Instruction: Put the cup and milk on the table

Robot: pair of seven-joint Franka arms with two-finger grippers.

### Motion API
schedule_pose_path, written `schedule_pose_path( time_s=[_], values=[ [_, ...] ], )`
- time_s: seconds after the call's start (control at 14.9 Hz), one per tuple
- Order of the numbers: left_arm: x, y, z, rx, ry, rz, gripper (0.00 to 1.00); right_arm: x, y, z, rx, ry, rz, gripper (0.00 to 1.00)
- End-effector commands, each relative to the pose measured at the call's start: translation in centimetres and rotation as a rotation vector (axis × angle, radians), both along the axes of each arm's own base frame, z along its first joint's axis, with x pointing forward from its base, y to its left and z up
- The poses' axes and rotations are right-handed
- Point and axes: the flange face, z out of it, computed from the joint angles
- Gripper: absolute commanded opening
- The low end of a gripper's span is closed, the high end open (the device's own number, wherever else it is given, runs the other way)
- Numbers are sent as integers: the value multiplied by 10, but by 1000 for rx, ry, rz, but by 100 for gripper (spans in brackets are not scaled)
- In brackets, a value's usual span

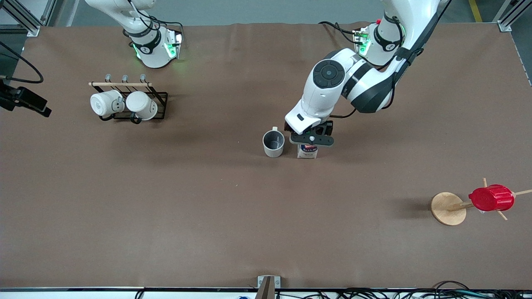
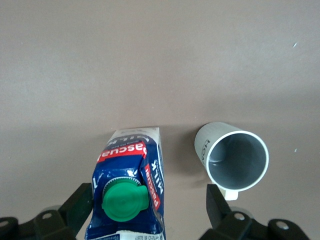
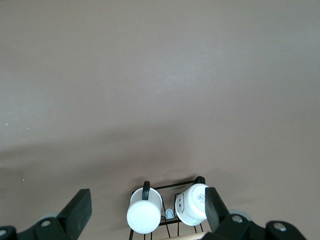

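The off-white cup [image 1: 273, 143] with a grey inside stands upright on the brown table [image 1: 208, 199], its handle pointing away from the front camera. The blue and white milk [image 1: 307, 152] with its green cap stands right beside it, toward the left arm's end. My left gripper [image 1: 311, 141] is low over the milk, open, one finger on each side of the carton. In the left wrist view the milk [image 2: 130, 185] sits between the open fingers of the left gripper [image 2: 147, 205], closer to one of them, with the cup [image 2: 237, 160] just outside. My right gripper [image 3: 145, 210] is open and empty and waits near the mug rack.
A black wire rack [image 1: 160, 97] holding two white mugs [image 1: 124, 104] stands toward the right arm's end; it also shows in the right wrist view [image 3: 165, 207]. A red ribbed cup [image 1: 491, 198] hangs on a peg stand with a round wooden disc [image 1: 448, 208] toward the left arm's end.
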Motion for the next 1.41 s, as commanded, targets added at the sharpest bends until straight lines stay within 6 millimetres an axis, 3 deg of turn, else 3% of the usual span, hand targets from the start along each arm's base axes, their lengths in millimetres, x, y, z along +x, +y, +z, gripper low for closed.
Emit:
schedule_pose_path(
  time_s=[0.0, 0.13, 0.27, 0.4, 0.67, 1.01, 1.34],
  values=[
    [7, 11, 39, 41, -40, 40, 100, -3, 1, 2, 3, -7, 9, 100],
    [20, 32, 62, 79, -48, 77, 100, -3, 1, 3, 3, -8, 9, 100],
    [38, 66, 87, 90, -87, 138, 100, -3, 2, 3, 3, -8, 10, 100],
    [39, 92, 114, 107, -119, 187, 100, -3, 1, 3, 3, -8, 9, 100],
    [54, 168, 149, 101, -89, 198, 98, -4, 2, 2, 5, -4, 9, 100],
    [58, 257, 191, 42, -60, 146, 100, -4, 2, 2, 5, -4, 9, 100],
    [67, 286, 200, 24, -75, 127, 100, -4, 1, 3, 5, -5, 7, 100]
  ],
)
